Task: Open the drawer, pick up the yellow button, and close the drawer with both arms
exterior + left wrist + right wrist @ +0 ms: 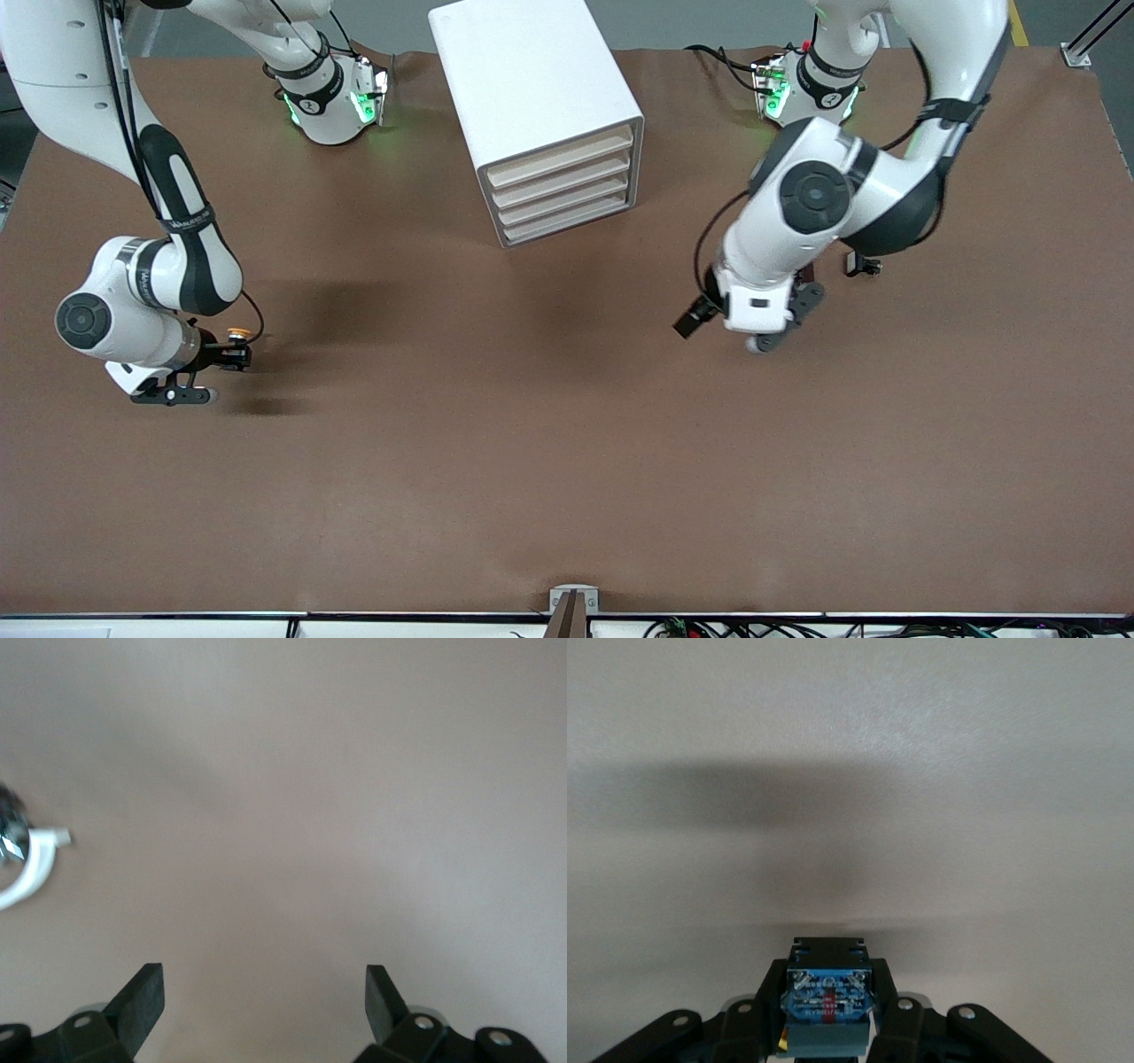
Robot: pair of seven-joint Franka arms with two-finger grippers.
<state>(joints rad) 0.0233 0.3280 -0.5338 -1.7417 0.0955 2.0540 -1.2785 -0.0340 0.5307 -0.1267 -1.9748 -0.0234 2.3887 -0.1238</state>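
Note:
The white cabinet [536, 97] stands at the robots' side of the table. The drawer [560, 157], the highest of four, is pushed in flush like the others. My right gripper [232, 354] is low over the table at the right arm's end. It is shut on the button [236, 335], whose orange cap shows above the fingers. In the right wrist view my right gripper [829, 979] grips the button's dark blue body [828, 1005] from both sides. My left gripper [695, 317] hangs over bare table nearer the front camera than the cabinet. In the left wrist view my left gripper [264, 992] is open and empty.
A small black clip-like piece [861, 264] lies on the brown table [496, 443] beside the left arm's elbow. A white curved part with a metal bit [31, 864] shows at the edge of the left wrist view.

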